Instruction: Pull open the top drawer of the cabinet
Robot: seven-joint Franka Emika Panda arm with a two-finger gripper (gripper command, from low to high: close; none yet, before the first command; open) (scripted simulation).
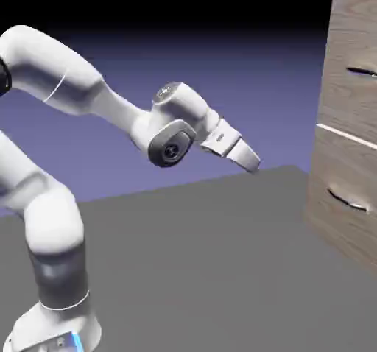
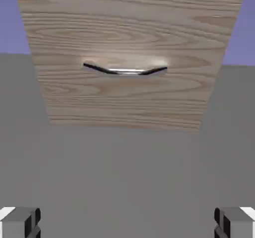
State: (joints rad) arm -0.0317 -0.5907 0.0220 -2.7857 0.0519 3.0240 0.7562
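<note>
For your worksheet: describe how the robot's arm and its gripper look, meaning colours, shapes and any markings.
The arm is glossy white, built of rounded tubular segments with thin seams. A dark grey round cap marks the wrist joint, and a grey band rings the lower segment. The gripper is white and tapered; in the hand view its fingertips are small grey blocks.

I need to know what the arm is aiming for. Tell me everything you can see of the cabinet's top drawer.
The top drawer front of pale grey-brown wood grain fills the upper part of the tall boxy wood-grain cabinet, above a thin pale seam. It carries a short, slim, dark slit-like handle. It looks flush with the front below, so shut. Its right part is cut off in the exterior view. Nothing touches it; the open claw hangs well short of it.
</note>
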